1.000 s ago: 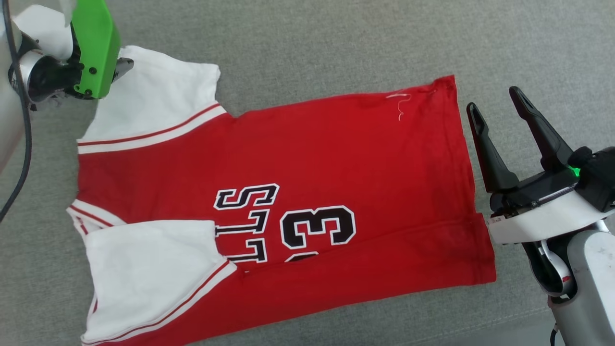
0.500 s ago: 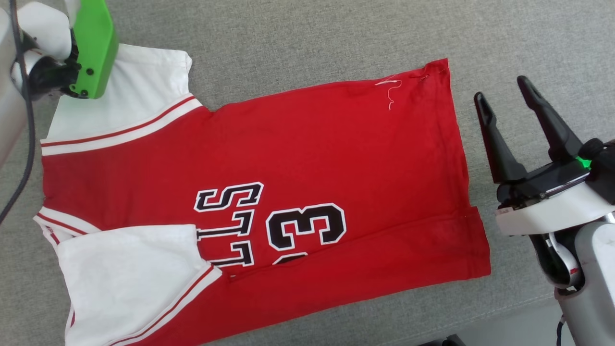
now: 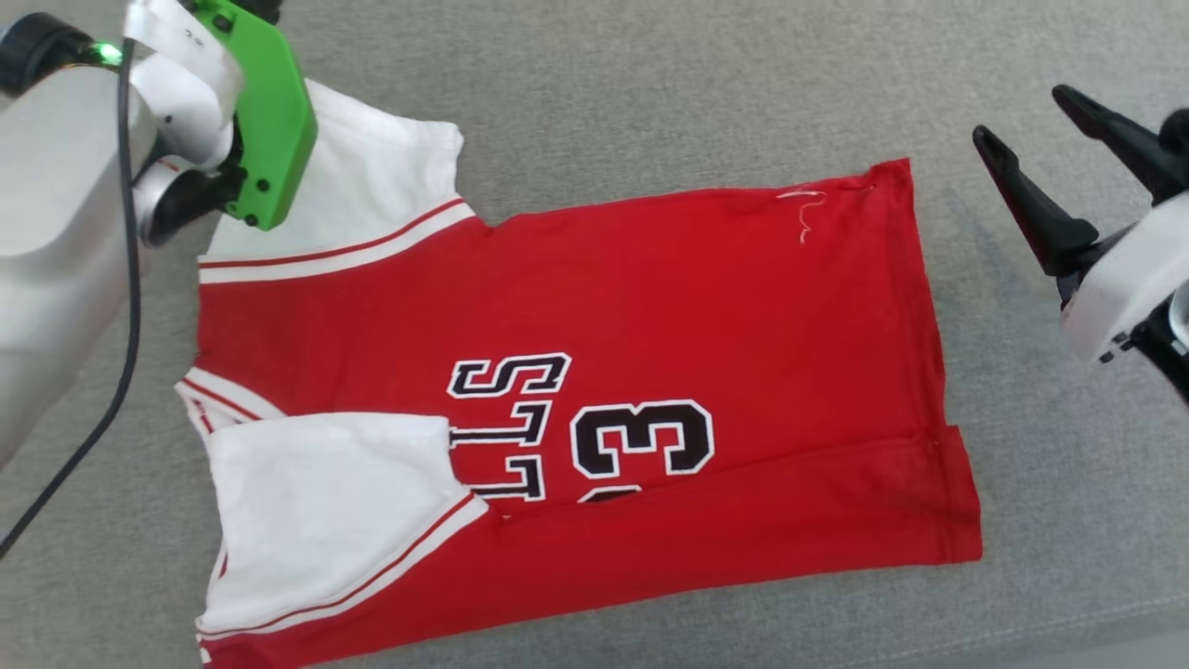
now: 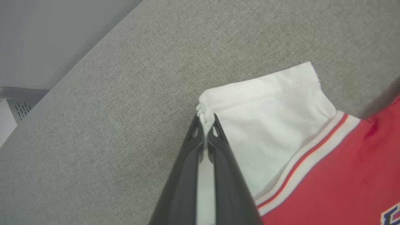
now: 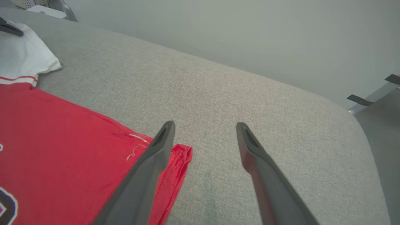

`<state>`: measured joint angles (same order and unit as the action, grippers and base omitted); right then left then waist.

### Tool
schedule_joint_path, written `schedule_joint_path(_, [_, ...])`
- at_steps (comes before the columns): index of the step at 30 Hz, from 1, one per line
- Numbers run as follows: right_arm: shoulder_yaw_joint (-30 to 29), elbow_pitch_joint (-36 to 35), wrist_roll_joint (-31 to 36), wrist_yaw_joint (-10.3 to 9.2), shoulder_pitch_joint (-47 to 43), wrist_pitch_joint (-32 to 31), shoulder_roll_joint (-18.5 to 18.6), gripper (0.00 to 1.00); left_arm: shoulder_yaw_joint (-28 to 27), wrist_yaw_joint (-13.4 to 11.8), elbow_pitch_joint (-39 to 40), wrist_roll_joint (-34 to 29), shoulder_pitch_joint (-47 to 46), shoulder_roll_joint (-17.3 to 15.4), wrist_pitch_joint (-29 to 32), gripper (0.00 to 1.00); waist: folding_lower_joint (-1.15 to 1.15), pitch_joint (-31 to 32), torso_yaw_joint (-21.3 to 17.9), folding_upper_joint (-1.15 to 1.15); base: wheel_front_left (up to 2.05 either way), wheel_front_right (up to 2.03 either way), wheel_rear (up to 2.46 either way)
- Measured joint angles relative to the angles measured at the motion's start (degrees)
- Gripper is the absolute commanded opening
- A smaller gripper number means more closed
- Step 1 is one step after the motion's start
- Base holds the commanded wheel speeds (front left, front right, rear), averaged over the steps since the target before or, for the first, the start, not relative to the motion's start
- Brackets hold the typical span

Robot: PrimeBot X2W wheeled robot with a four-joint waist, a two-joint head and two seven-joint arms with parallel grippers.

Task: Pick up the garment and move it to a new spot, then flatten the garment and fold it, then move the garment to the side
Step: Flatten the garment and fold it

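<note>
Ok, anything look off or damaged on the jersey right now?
A loose white thread sits by the jersey's far hem corner. The near sleeve lies folded over the lettering, hiding part. The far sleeve's corner is bunched in the left gripper.

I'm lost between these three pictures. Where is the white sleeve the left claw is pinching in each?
Head view: the white sleeve lies upper left, beside the green cover.
Left wrist view: the sleeve sits centre-right, its corner pinched in the left claw.
Right wrist view: the sleeve is at the top left.
Shared landmark: the red-and-white striped trim along the sleeve.
</note>
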<state>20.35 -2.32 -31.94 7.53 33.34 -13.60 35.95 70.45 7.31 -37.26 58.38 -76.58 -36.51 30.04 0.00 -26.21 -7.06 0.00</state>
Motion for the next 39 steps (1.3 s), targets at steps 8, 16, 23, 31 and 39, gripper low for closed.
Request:
schedule_joint_path(8, [12.9, 4.4, -10.4, 0.0, 11.4, -23.5, 7.3, 1.0, 1.2, 0.0, 3.4, -0.8, -0.1, 1.8, -4.6, 0.0, 0.0, 1.9, 4.0, 0.0, 0.0, 0.0, 0.0])
schedule_joint_path(16, [19.6, 11.8, -13.2, 0.0, 19.5, -32.8, 6.9, 1.0, 1.7, 0.0, 5.0, -1.1, -1.4, 2.6, -6.9, 0.0, 0.0, 0.9, 6.6, 0.0, 0.0, 0.0, 0.0])
schedule_joint_path(23, [24.8, 18.6, -12.9, 0.0, 21.3, -32.9, 5.4, 1.0, 2.0, 0.0, 6.0, -1.9, -2.8, 3.2, -8.4, 0.0, 0.0, -1.5, 8.2, 0.0, 0.0, 0.0, 0.0])
schedule_joint_path(31, [29.8, 21.6, -14.4, -0.07, 23.6, -29.7, 5.9, 1.0, 2.3, 0.0, 5.6, -1.9, -3.3, 3.3, -9.4, 0.0, -0.01, -3.4, 9.2, 0.0, 0.0, 0.0, 0.0])
schedule_joint_path(39, [32.5, 22.5, -17.3, -0.07, 24.6, -22.3, 5.4, 0.0, 2.6, 0.0, 4.6, -1.9, -3.2, 3.0, -11.0, 0.0, 0.0, -2.3, 8.9, 0.0, 0.0, 0.0, 0.0])
